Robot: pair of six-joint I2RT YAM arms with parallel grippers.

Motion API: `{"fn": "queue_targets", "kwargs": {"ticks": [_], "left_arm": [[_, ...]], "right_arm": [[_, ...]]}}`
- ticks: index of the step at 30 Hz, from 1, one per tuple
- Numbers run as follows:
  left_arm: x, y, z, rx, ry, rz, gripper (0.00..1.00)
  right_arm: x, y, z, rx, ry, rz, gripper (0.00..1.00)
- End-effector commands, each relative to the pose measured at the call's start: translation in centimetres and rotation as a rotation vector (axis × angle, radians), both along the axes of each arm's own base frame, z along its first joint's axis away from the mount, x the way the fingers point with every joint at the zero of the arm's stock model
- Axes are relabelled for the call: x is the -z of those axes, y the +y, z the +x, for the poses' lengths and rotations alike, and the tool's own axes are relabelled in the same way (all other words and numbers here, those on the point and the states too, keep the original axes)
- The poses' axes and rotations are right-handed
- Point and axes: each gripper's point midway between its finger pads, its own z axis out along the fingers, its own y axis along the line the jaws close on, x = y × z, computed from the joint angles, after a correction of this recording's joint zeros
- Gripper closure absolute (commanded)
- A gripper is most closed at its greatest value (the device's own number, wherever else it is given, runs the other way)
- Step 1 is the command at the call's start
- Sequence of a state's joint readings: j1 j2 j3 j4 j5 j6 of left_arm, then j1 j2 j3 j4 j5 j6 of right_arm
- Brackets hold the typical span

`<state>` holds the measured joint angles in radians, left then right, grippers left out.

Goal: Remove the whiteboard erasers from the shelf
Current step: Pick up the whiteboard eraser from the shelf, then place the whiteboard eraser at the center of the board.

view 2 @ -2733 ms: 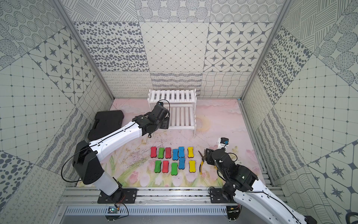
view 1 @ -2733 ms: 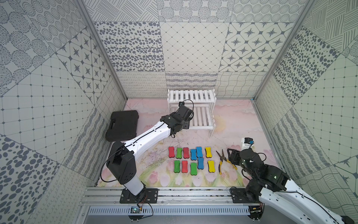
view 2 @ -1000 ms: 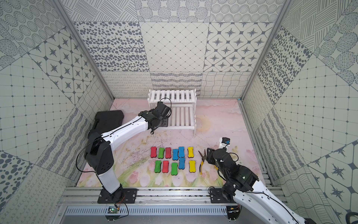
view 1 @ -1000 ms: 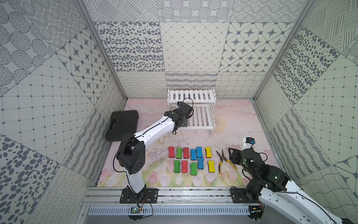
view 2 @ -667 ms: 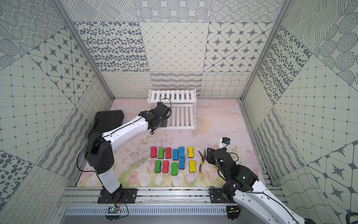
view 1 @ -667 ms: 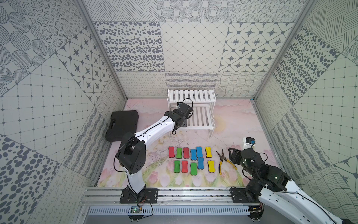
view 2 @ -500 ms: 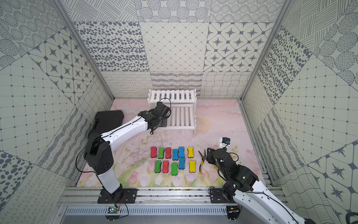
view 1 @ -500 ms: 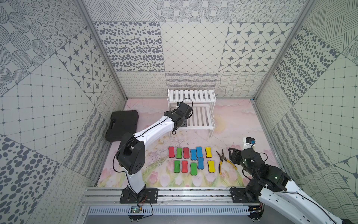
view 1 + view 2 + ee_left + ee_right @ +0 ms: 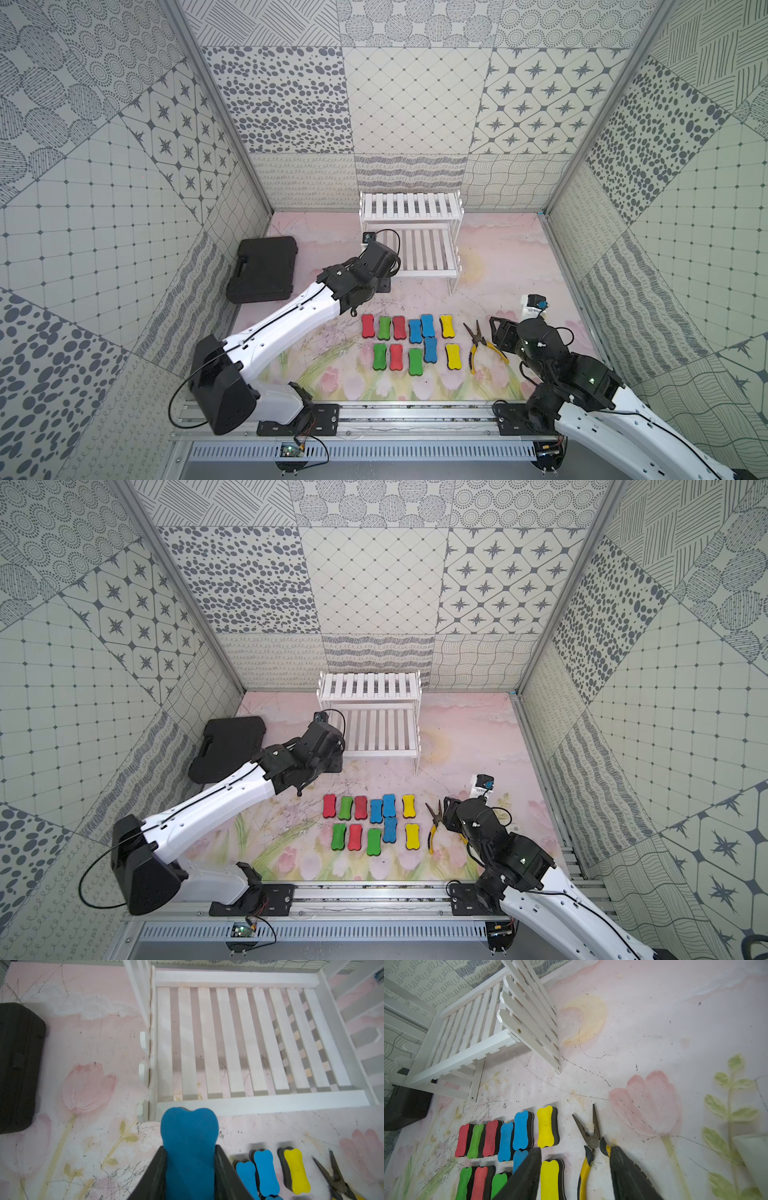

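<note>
Just in front of the shelf point(image 9: 419, 273), both top views show you eleven whiteboard erasers point(image 9: 414, 331) lying in two rows on the mat point(image 9: 498, 257). From the left wrist, your left gripper point(image 9: 190, 1151) is clamped tight on a twelfth, the blue eraser point(image 9: 189, 1132), held just off the shelf's front rail. From the right wrist, your right gripper point(image 9: 575, 1149) stands partly spread, holding nothing, above the pliers point(image 9: 591, 1140), well apart from the shelf.
</note>
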<state>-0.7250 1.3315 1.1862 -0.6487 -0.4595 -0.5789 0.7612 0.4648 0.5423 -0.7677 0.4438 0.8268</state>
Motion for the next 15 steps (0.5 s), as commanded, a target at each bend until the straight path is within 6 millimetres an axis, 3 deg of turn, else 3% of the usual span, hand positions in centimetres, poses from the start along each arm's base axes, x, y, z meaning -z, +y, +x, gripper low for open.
{"fn": "queue_targets", "kwargs": {"ticks": [1,8,12,15], "left_arm": [[3.5,2.7,-6.2,-0.074,0.073,-0.033,0.65],[12.6,4.7,-14.2,-0.119,0.265,-0.036,0.67],[16.4,5.2,-16.2,-0.139,0.339,-0.034,0.67],[17.7,5.0,-16.5,-0.132,0.358,-0.039,0.67]], "right_arm": [[0.0,0.2,0.1,0.003,-0.008,0.021,0.43],[0.4,0.1,0.2,0.009,-0.006,0.015,0.43],[0.3,0.1,0.4,0.012,-0.008,0.014,0.43],[0.2,0.2,0.4,0.012,-0.007,0.016,0.43]]}}
